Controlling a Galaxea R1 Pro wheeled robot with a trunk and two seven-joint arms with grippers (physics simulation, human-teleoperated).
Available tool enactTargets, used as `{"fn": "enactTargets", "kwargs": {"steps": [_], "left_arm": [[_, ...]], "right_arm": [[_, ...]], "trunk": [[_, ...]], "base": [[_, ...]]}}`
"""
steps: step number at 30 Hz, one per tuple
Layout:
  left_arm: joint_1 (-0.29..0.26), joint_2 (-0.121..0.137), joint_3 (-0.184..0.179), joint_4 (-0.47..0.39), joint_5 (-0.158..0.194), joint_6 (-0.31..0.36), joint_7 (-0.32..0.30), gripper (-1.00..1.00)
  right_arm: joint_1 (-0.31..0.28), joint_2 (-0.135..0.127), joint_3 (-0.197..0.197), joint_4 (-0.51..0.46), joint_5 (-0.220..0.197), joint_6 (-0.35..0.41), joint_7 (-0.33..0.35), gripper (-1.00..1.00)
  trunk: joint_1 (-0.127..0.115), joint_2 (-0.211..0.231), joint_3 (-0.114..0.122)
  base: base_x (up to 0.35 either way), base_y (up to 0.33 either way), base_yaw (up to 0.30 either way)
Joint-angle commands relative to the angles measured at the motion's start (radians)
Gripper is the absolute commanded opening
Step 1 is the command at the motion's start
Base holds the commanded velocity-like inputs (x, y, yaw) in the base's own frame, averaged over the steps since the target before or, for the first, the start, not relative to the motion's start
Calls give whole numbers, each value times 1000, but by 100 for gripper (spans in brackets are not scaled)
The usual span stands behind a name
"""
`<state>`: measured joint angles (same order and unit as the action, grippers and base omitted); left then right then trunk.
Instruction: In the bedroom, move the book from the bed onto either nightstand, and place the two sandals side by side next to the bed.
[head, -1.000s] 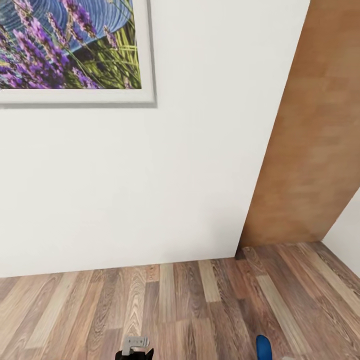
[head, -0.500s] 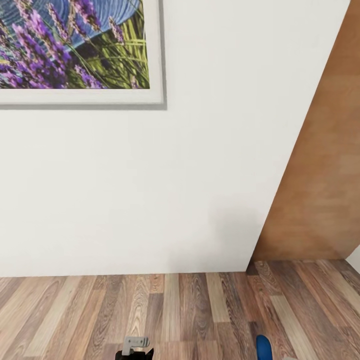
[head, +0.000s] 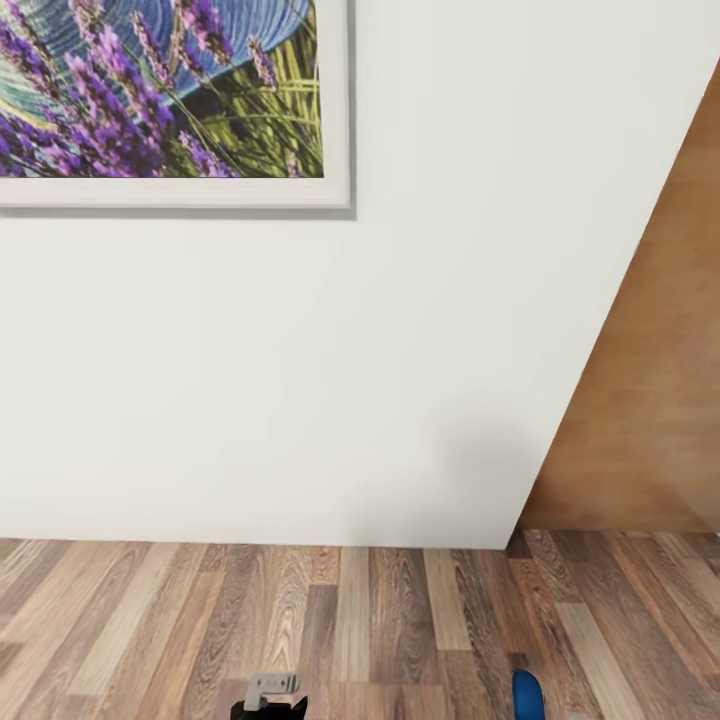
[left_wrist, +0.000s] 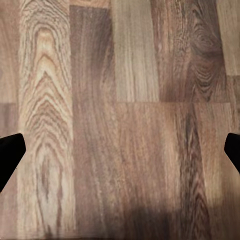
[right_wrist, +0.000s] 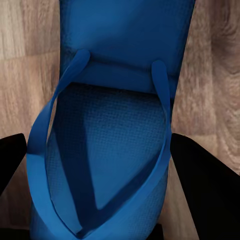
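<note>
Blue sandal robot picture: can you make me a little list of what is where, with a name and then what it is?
right gripper: jaws on either side of the blue sandal, gripping it
sandal in head view: blue tip at the bottom edge
left gripper: jaws wide apart, nothing between them, above the floor
floor: brown wood planks
wall: plain white, straight ahead
picture on wall: purple flowers, white frame, upper left
wooden panel: light brown, to the right of the wall
</note>
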<state>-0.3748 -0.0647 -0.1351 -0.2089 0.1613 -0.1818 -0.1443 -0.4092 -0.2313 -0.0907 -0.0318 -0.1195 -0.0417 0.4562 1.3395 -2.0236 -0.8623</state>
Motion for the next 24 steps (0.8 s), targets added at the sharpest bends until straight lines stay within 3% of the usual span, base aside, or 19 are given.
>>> {"fn": "enactTargets", "kwargs": {"steps": [1, 14, 24], "left_arm": [[-1, 0, -8, 2, 10, -4, -1, 100], [-1, 0, -8, 2, 10, -4, -1, 100], [-1, 0, -8, 2, 10, -4, -1, 100]], "right_arm": [[0, 0, -7, 1, -3, 0, 6, -100], [0, 0, -7, 1, -3, 0, 6, -100], [0, 0, -7, 1, -3, 0, 6, -100]], "trunk": [[0, 0, -1], [0, 0, -1], [0, 0, -1]], "base": [[0, 0, 280], [14, 0, 285], [273, -36, 286]]}}
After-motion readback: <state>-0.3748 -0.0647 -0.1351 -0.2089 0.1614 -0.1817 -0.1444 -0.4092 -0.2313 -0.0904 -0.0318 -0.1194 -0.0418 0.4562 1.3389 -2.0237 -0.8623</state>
